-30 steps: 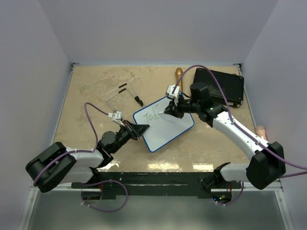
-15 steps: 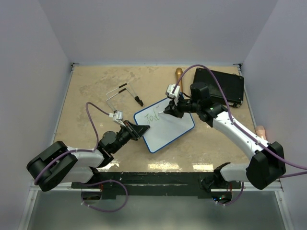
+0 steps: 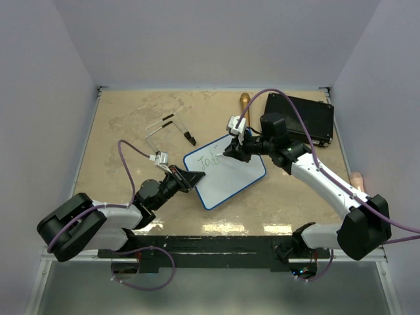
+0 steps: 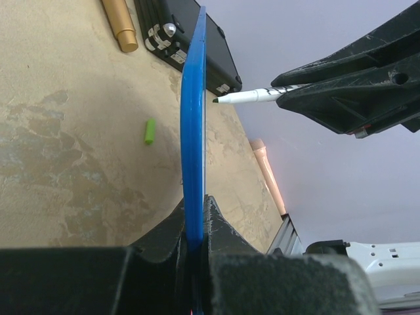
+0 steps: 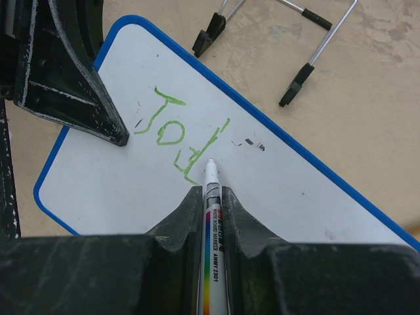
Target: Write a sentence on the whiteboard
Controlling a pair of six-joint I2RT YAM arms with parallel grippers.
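Pale lilac walls enclose a tan, mottled worktop (image 3: 125,111), with both arms reaching toward its middle.

Right pincer (image 5: 210,191): jaws pressed together on a white marker (image 5: 211,223) with a rainbow-striped label. Its tip stands at the end of the last green stroke; whether it touches the surface cannot be told.

Left pincer (image 4: 195,216): jaws pinching the near-left edge of the whiteboard (image 3: 230,174), one finger above and one below the blue rim. In the right wrist view the upper finger lies over the middle of the board's short left edge, just beside the first letter.

Whiteboard: at the centre of the worktop, between the two arms, turned diagonally. It is a white rectangle with a thin blue rim and rounded corners. Green handwriting (image 5: 174,131) reads roughly "Tod", near the far-left corner. A few small dark marks sit beside the letters; the remaining face is blank.

Surroundings: a bent wire stand (image 3: 172,128) with black feet lies just past the board's far-left edge. A black case (image 3: 302,118) rests at the far right, behind the right arm, with a gold cylinder (image 3: 244,102) beside it. A small green cap (image 4: 149,131) lies on the worktop beyond the board. A pink cylinder (image 3: 356,178) lies at the right edge.
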